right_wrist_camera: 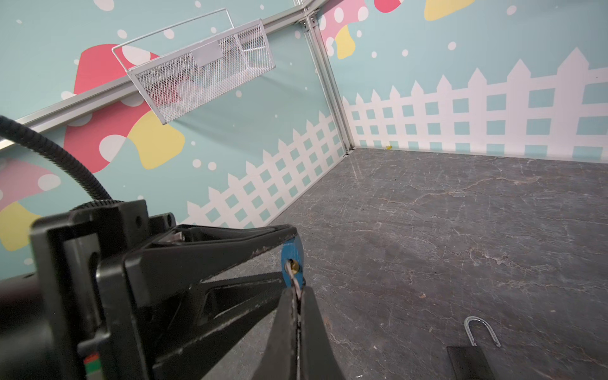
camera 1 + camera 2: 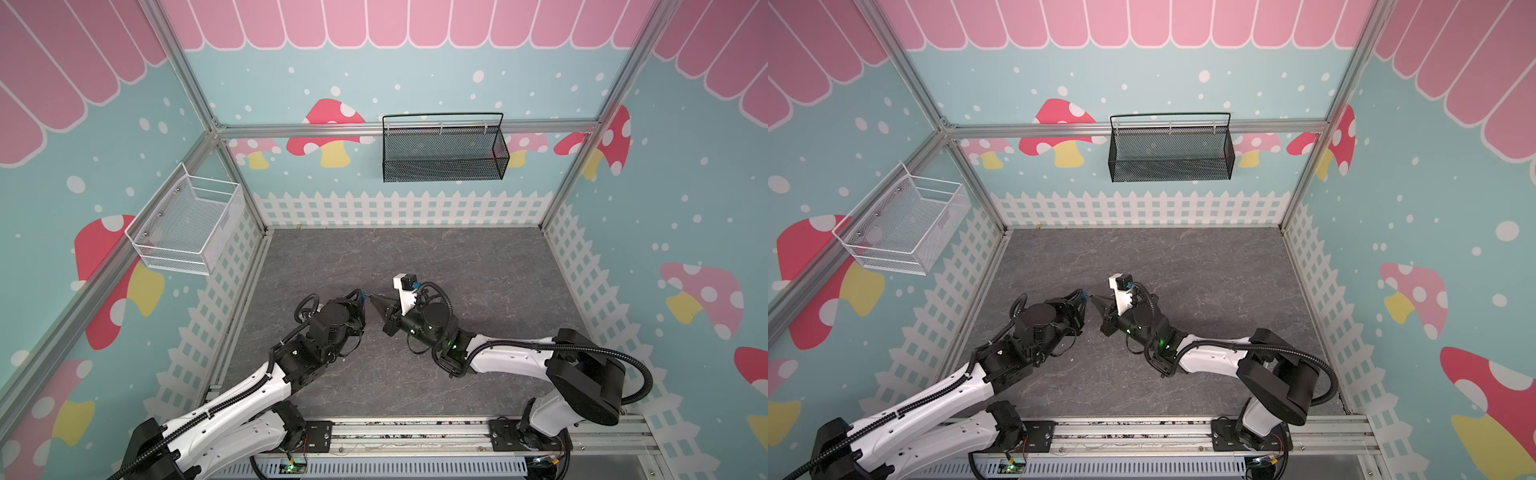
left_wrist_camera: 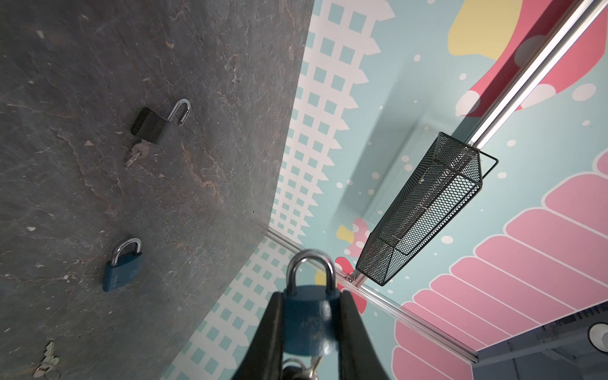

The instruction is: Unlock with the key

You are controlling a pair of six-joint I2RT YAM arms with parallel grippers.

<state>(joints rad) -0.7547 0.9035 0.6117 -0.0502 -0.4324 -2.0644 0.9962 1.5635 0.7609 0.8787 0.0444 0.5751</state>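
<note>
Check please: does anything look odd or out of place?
Nothing stands out. The black padlock lies on the table with its shackle open and keys at its base, which seems unlocked, not broken.

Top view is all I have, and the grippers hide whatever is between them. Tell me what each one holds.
Observer: The left gripper clamps a blue padlock by its body, with the closed shackle pointing away from the wrist.
Operator: Now the right one.
Observer: The right gripper is shut on a key. The key's tip meets the brass keyhole in the padlock's underside. I cannot tell how deep it sits.
Operator: Report anything lying loose.
Observer: A black padlock lies on the table, with an open shackle and keys at its base.
</note>
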